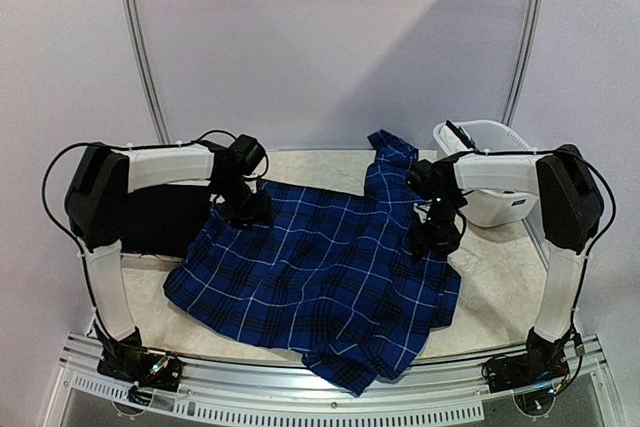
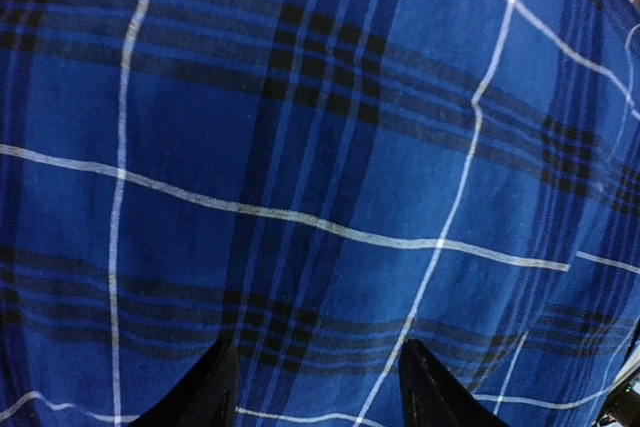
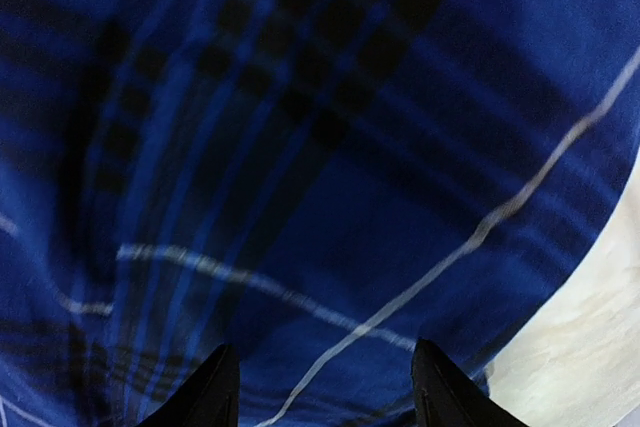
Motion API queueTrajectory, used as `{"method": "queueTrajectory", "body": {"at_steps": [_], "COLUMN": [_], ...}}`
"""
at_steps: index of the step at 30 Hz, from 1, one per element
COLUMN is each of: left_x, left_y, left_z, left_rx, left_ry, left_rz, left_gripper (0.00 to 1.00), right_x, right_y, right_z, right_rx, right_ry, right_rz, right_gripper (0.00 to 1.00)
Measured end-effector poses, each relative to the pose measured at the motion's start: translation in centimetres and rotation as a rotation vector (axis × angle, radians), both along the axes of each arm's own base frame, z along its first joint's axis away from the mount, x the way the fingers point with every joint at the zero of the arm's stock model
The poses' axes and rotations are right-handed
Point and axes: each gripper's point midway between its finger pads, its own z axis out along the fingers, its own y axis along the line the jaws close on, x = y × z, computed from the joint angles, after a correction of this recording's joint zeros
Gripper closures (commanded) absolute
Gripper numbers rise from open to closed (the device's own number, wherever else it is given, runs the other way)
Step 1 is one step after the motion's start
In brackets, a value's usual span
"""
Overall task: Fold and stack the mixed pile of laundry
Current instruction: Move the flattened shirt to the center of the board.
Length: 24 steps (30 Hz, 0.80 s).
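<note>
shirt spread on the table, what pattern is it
Blue plaid shirt: black bands, thin white lines. Clearest in the left wrist view.

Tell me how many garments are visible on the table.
2. The blue plaid shirt lies spread across the middle; a black garment lies at the left edge. Others may be hidden under the shirt or in the white basket.

Overhead wide from behind; wrists close, all sharing plaid shirt (image 1: 330, 267).
</note>
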Motion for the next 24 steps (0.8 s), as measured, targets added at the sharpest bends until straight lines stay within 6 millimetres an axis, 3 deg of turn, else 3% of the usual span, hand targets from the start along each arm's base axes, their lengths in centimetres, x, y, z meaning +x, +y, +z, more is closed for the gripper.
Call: {"method": "queueTrajectory", "body": {"at_steps": [6,13,24], "left_x": [-0.5,-1.1,-1.9], "left_y": [-0.4,-0.9,-1.8], "left_z": [-2.1,-2.5,-2.5], "left_rx": [-0.005,-0.038,-0.084], "left_ry": [0.049,0.082,0.118], "left_rz": [-0.009,-0.015,-0.013], "left_gripper": [0.46,0.48,0.49], "right_x": [2.6,6.5,15.4], "right_y": [-1.6,-3.3,-5.1], "right_z": [-1.3,-1.8,-1.8], "right_rx": [-0.014,-0.037,-0.055], "right_ry": [0.027,0.047,-0.030], "right_rz": [-0.032,-0.064,-0.083], "right_gripper": [0.42,0.43,0.44]}}
